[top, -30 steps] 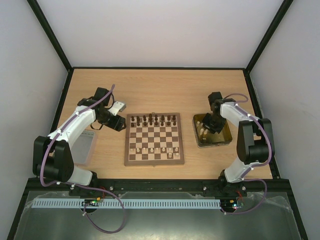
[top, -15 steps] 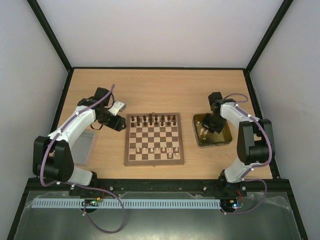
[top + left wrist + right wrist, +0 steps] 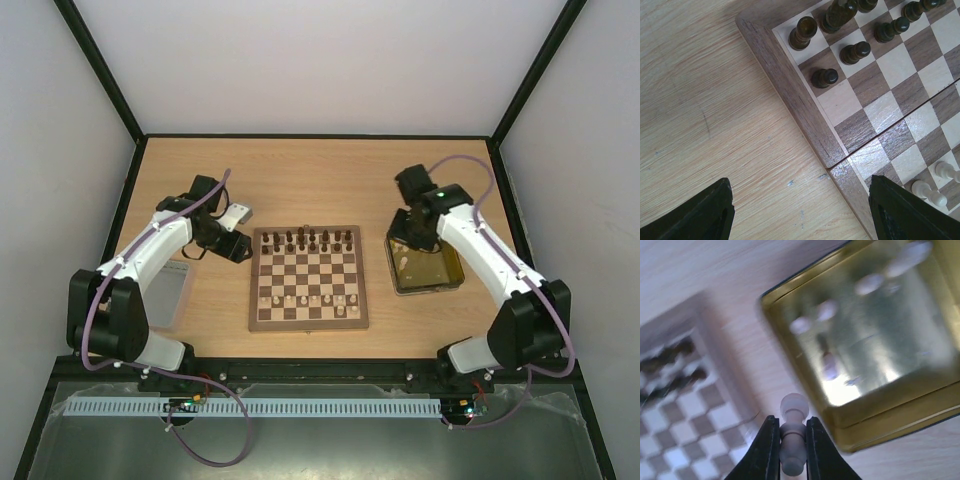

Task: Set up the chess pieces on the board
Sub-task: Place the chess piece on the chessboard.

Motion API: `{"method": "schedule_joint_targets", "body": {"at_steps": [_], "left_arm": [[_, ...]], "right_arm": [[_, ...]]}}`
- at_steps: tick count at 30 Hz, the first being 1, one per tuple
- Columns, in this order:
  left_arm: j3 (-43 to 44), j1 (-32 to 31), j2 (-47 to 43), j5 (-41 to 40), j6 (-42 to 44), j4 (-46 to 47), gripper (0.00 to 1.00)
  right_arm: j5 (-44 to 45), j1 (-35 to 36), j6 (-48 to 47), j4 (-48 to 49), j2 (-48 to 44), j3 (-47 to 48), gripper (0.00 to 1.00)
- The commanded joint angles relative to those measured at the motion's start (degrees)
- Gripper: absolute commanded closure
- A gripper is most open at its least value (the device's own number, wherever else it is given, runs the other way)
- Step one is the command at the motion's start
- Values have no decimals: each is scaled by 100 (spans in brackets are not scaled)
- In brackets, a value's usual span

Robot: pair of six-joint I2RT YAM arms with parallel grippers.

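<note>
The board lies mid-table, with dark chess pieces along its far rows and cream ones along its near rows. My right gripper hangs over the left edge of the yellow tin. In the right wrist view it is shut on a cream chess piece, between the tin and the blurred board. My left gripper hovers at the board's far left corner. The left wrist view shows it open and empty above the table and the board's border, near dark pawns.
Several cream pieces lie in the tin, blurred in the right wrist view. A grey translucent lid lies left of the board under the left arm.
The right gripper has shut on a cream chess piece and risen out of the tin, shifting left toward the board. The left arm has not moved.
</note>
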Motion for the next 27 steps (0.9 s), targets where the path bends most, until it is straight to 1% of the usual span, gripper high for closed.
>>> {"method": "schedule_joint_targets", "body": {"at_steps": [1,4,6,9,12,19,27], "left_arm": [[-71,-18,67,40,-5,-12,25],[-59,-20,94,8,-3,-12,25],[-62,-29,90,13,-5,-13,25],[-67,-29,70,9,-6,-12,25],[-70,-29,69,14,-5,-12,25],[-75,-25,-7,-13,-23,5,25],[-96,-29,-54,-30,-19,31,25]], "right_arm": [[176,1238,231,-870,77,515,97],[-5,2014,301,-974,354,761,97],[-185,2349,301,-960,518,892,96],[-230,2825,222,-1053,816,1144,96],[-362,3241,148,-1028,1069,1216,96],[-465,3802,5,-933,1536,1189,96],[-615,3982,-43,-730,1691,882,96]]}}
